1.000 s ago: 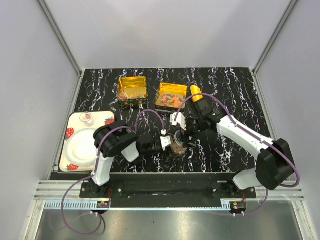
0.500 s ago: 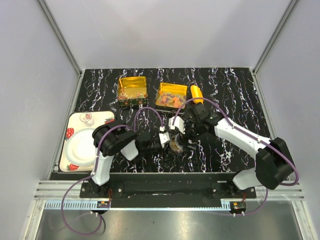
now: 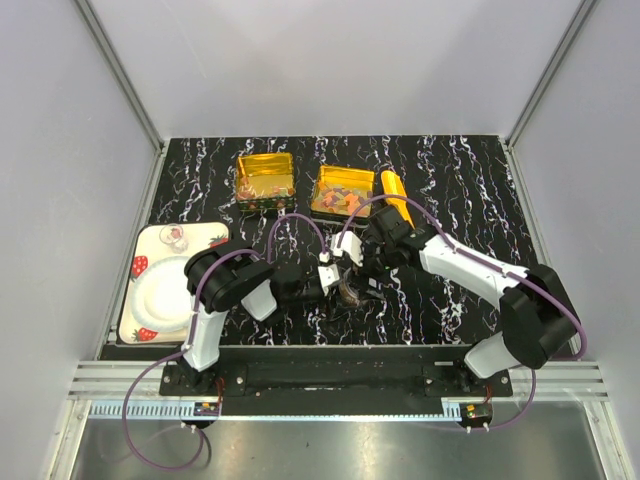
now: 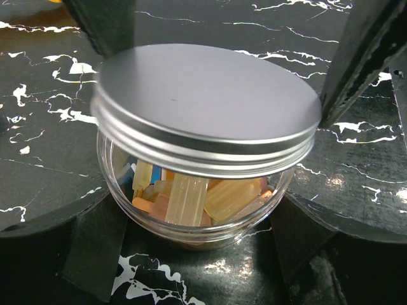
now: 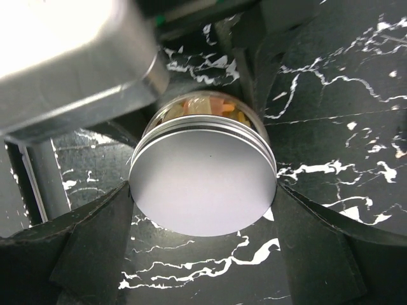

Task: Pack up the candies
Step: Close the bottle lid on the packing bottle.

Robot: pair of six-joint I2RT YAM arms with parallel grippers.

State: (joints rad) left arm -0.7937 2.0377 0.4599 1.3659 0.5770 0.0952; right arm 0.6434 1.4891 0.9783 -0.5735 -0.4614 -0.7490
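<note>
A clear round jar of orange, yellow and pink candies stands on the black marbled table. My left gripper is shut on the jar's lower body, one finger on each side. A silver screw lid sits on the jar's mouth, slightly tilted. My right gripper is shut on that lid from above, and its fingers show at the lid's sides in the left wrist view. In the top view both grippers meet over the jar at mid-table. More candies lie in the gold tins.
Two square gold tins stand at the back of the table. A yellow-orange scoop lies just right of them. A strawberry-print tray with a white plate and a small glass sits at the left edge.
My right gripper has moved down and left with the lid, but only slightly, at the jar. The left gripper has kept the jar in place.
</note>
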